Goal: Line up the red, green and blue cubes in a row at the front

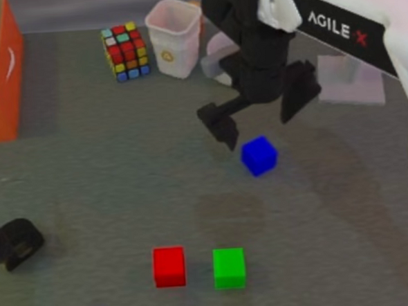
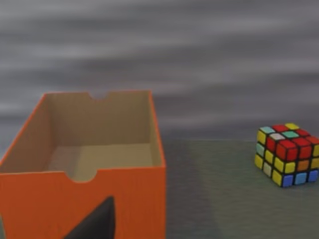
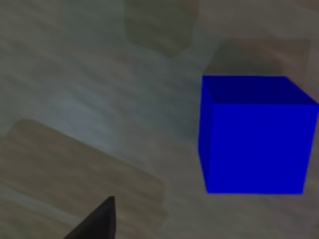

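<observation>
Grey-green table (image 1: 87, 174); right gripper (image 1: 261, 118) jaws wide apart, empty, above blue cube (image 1: 259, 155); left jaws unclear.

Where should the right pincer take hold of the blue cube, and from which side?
Likely from above, fingers closing on two opposite flat side faces. The blue cube sits turned slightly askew on the table, so rotate the wrist to match its faces. It stands alone, apart from the red cube and green cube. The open right pincer hangs just behind it.

The top view looks down at a slant on the counter (image 1: 87, 174), sharing the blue cube (image 1: 259, 155) at 3 o'clock with the close right wrist view.
</observation>
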Motion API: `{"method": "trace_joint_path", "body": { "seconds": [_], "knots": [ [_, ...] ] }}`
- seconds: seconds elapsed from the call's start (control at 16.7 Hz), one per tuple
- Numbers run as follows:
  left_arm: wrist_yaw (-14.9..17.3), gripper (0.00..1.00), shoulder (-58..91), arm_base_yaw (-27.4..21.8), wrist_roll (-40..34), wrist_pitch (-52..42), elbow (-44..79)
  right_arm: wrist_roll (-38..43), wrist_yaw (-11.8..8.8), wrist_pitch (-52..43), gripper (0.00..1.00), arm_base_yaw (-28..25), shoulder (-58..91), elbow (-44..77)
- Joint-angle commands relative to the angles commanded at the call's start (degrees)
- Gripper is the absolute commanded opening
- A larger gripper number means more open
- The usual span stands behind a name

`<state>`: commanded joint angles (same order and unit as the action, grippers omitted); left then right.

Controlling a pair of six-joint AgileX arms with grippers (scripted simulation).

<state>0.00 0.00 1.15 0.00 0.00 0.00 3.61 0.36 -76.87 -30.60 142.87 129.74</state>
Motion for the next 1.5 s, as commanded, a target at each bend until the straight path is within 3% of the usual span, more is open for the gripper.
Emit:
{"method": "trace_joint_path", "body": {
  "seconds": [0.3, 0.72, 1.02, 1.5],
  "knots": [
    [0.0, 1.0, 0.0, 0.0, 0.0, 0.0, 0.0, 0.13, 0.02, 1.08, 1.0, -0.18, 0.02, -1.07],
    [0.0, 1.0, 0.0, 0.0, 0.0, 0.0, 0.0, 0.1, 0.05, 15.79, 1.0, -0.06, 3.5, -11.97],
    [0.0, 1.0, 0.0, 0.0, 0.0, 0.0, 0.0, 0.1, 0.05, 17.2, 1.0, -0.07, 3.99, -13.21],
    [0.0, 1.0, 0.0, 0.0, 0.0, 0.0, 0.0, 0.1, 0.05, 17.2, 0.4, -0.07, 3.99, -13.21]
  ]
}}
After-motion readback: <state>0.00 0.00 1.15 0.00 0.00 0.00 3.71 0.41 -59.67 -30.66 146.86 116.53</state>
